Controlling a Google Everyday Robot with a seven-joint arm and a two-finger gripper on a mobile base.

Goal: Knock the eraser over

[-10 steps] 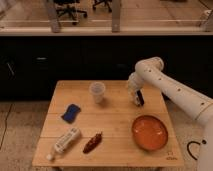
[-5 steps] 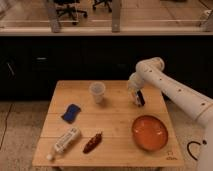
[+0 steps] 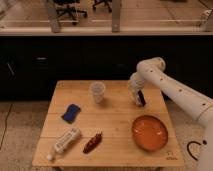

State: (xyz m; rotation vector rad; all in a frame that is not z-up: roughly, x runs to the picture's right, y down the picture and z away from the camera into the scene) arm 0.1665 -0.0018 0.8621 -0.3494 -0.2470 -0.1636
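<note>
The eraser (image 3: 141, 98) is a small dark block with a pale face. It stands slightly tilted on the wooden table (image 3: 115, 125), near the right back part. My gripper (image 3: 136, 96) hangs down from the white arm (image 3: 170, 87) right at the eraser's left side. It is touching the eraser or very close to it, and I cannot tell whether it grips it. The eraser's lower part is partly hidden by the gripper.
A clear cup (image 3: 97, 92) stands left of the gripper. A flat blue pad (image 3: 71, 112), a white tube (image 3: 65, 141) and a dark red-brown object (image 3: 93, 142) lie on the table's left and front. An orange plate (image 3: 149, 132) sits in front of the eraser.
</note>
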